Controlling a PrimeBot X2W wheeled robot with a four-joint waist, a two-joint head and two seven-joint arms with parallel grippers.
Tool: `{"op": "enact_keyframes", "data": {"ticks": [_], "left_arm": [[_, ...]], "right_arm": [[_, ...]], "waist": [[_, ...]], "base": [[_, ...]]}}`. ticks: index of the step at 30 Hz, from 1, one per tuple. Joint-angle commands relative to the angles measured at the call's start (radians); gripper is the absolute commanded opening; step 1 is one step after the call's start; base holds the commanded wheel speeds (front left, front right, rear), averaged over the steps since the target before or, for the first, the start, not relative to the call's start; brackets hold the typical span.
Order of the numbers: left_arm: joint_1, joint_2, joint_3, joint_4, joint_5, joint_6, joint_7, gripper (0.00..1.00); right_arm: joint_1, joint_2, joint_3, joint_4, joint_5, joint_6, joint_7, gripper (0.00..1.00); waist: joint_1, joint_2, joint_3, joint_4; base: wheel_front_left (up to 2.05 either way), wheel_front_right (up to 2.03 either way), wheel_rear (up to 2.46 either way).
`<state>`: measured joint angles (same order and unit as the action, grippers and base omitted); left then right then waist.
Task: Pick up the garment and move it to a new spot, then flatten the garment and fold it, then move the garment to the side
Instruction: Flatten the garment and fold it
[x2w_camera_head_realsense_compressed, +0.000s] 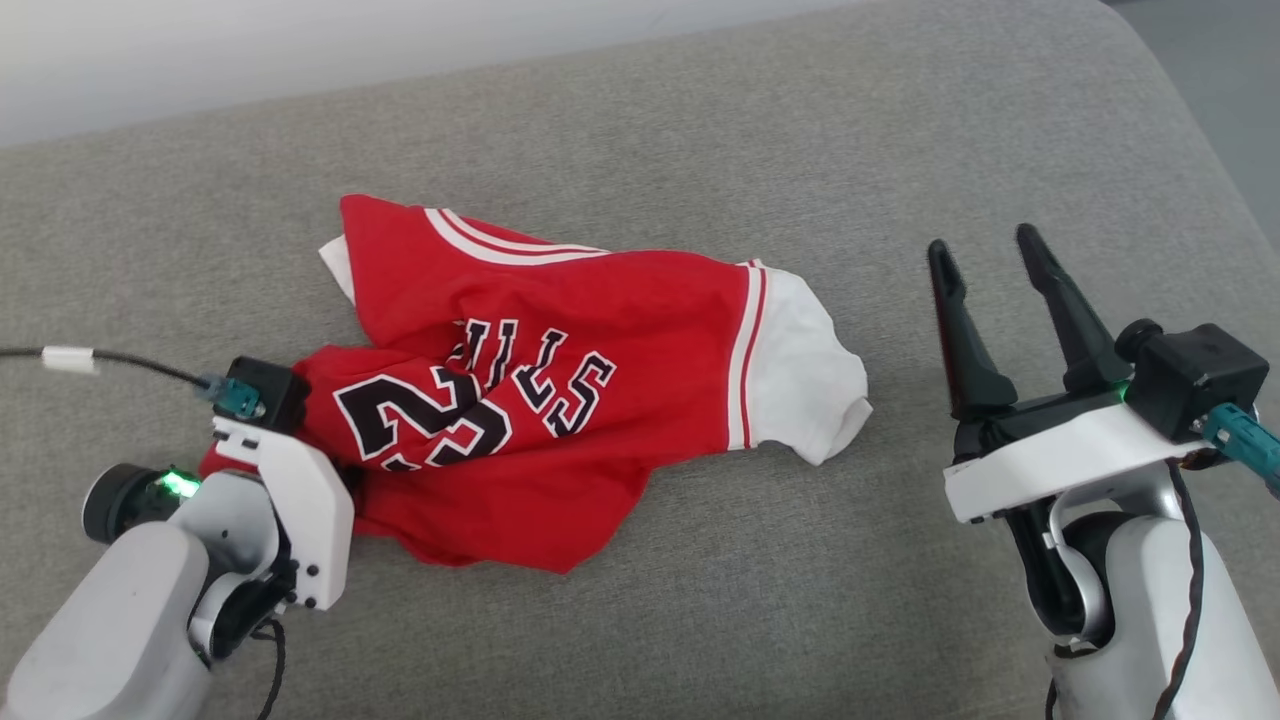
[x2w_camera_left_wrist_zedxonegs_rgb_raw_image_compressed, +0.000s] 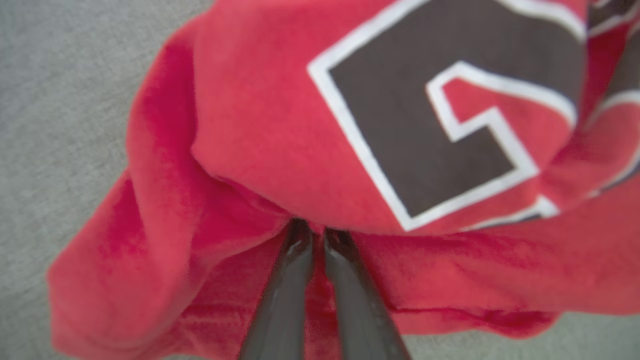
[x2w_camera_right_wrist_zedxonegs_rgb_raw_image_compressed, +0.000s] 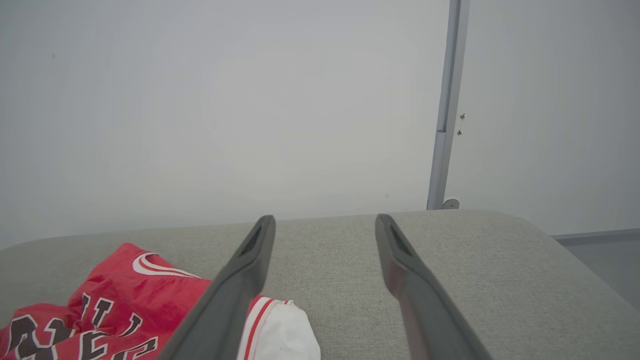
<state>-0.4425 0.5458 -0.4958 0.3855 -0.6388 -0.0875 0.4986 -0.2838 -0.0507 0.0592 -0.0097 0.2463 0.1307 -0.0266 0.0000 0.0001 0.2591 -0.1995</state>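
- One garment (x2w_camera_head_realsense_compressed: 560, 330): a red jersey-style T-shirt, lying crumpled on the grey cushion (x2w_camera_head_realsense_compressed: 700, 130), roughly mid-surface. The print side is up, with black-and-white numerals and lettering across its middle. It is not flattened and not folded.
- One white sleeve (x2w_camera_head_realsense_compressed: 800, 370), with red-and-white trim, at the garment's end nearest the right gripper.
- One striped collar band (x2w_camera_head_realsense_compressed: 500, 243), on the garment's far edge, toward the wall (x2w_camera_right_wrist_zedxonegs_rgb_raw_image_compressed: 250, 100).
- One left gripper (x2w_camera_left_wrist_zedxonegs_rgb_raw_image_compressed: 316, 235): at the garment's opposite end from the white sleeve, touching it. Its jaws are drawn close together, with red cloth in the thin slit between them and their tips tucked under a fold beside the large numeral.
- One right gripper (x2w_camera_head_realsense_compressed: 985, 245): well apart from the garment, beyond the white sleeve, over bare cushion. Its jaws stand wide apart and hold nothing.
- One dark cable (x2w_camera_head_realsense_compressed: 120, 362), running away from the garment at the left gripper's wrist.
- One pale upright strip (x2w_camera_right_wrist_zedxonegs_rgb_raw_image_compressed: 445, 125) on the wall, beyond the garment's sleeve side.
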Motion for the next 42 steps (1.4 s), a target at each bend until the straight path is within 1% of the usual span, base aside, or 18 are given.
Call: {"op": "enact_keyframes", "data": {"ticks": [1, 5, 11, 15, 18, 22, 23, 26, 29, 30, 31, 32, 35, 40, 42], "left_arm": [[0.036, -0.016, -0.031, 0.034, -0.002, -0.004, 0.026, 0.0], [0.043, -0.002, -0.034, 0.001, -0.025, -0.009, 0.071, 0.0], [0.106, 0.043, -0.01, -0.162, -0.076, 0.025, 0.132, 0.0], [0.177, 0.071, 0.003, -0.318, -0.108, 0.073, 0.182, 0.0], [0.244, 0.092, 0.003, -0.43, -0.127, 0.121, 0.226, 0.0], [0.325, 0.112, -0.009, -0.539, -0.142, 0.178, 0.282, 0.0], [0.325, 0.112, -0.009, -0.539, -0.142, 0.178, 0.282, 0.0], [0.36, 0.109, -0.014, -0.586, -0.153, 0.198, 0.296, 0.0], [0.361, 0.12, -0.018, -0.601, -0.135, 0.197, 0.289, 0.0], [0.35, 0.122, -0.014, -0.61, -0.128, 0.191, 0.277, 0.25], [0.342, 0.123, -0.009, -0.616, -0.129, 0.188, 0.271, 0.73], [0.339, 0.128, -0.004, -0.624, -0.134, 0.186, 0.272, 1.0], [0.312, 0.143, 0.021, -0.663, -0.157, 0.188, 0.294, 1.0], [0.239, 0.187, 0.077, -0.741, -0.191, 0.199, 0.351, 1.0], [0.189, 0.207, 0.101, -0.758, -0.194, 0.191, 0.37, 1.0]], "right_arm": [[-0.011, 0.0, -0.001, 0.003, 0.001, 0.0, -0.008, 1.0], [-0.017, 0.0, -0.012, 0.013, -0.009, 0.0, -0.009, 1.0], [-0.022, 0.0, -0.041, 0.011, -0.024, 0.0, 0.001, 1.0], [-0.031, 0.0, -0.048, 0.009, -0.032, 0.0, 0.009, 1.0], [-0.033, 0.0, -0.052, 0.005, -0.038, 0.0, 0.019, 1.0], [-0.036, 0.0, -0.05, 0.003, -0.032, 0.0, 0.023, 1.0], [-0.036, 0.0, -0.05, 0.003, -0.032, 0.0, 0.023, 1.0], [-0.037, 0.0, -0.044, 0.006, -0.025, 0.0, 0.022, 1.0], [-0.038, 0.0, -0.037, 0.015, -0.017, 0.0, 0.014, 1.0], [-0.039, 0.0, -0.035, 0.019, -0.015, 0.0, 0.012, 1.0], [-0.039, 0.0, -0.034, 0.022, -0.012, 0.0, 0.008, 1.0], [-0.038, 0.0, -0.034, 0.027, -0.008, 0.0, 0.006, 1.0], [-0.031, 0.0, -0.035, 0.037, 0.002, 0.0, -0.004, 1.0], [-0.024, 0.0, -0.032, 0.049, 0.016, 0.0, -0.021, 1.0], [-0.028, 0.0, -0.028, 0.052, 0.021, 0.0, -0.024, 1.0]], "waist": [[0.0, -0.0001, 0.0, 0.006], [0.0, -0.0001, -0.007, 0.029], [0.0, -0.0001, -0.019, 0.077], [0.0, -0.0001, -0.023, 0.105], [0.0, -0.0001, -0.025, 0.123], [0.0, -0.0001, -0.023, 0.135], [0.0, -0.0001, -0.023, 0.135], [0.0, -0.0001, -0.016, 0.139], [0.0, -0.0001, -0.011, 0.139], [0.0, -0.0001, -0.011, 0.137], [0.0, -0.0001, -0.01, 0.135], [0.0, -0.0001, -0.011, 0.133], [0.0, -0.0001, -0.016, 0.123], [0.0, -0.0001, -0.018, 0.095], [0.0, -0.0001, -0.013, 0.08]], "base": [[0.0, 0.0, 0.0], [0.0, 0.0, 0.0], [0.0, 0.0, 0.0], [0.0, 0.0, 0.0], [0.0, 0.0, 0.0], [0.0, 0.0, 0.0], [0.0, 0.0, 0.0], [0.0, 0.0, 0.0], [0.0, 0.0, 0.0], [0.0, 0.0, 0.0], [0.0, 0.0, 0.0], [0.0, 0.0, 0.0], [0.0, 0.0, 0.0], [0.0, 0.0, 0.0], [0.0, 0.0, 0.0]]}}
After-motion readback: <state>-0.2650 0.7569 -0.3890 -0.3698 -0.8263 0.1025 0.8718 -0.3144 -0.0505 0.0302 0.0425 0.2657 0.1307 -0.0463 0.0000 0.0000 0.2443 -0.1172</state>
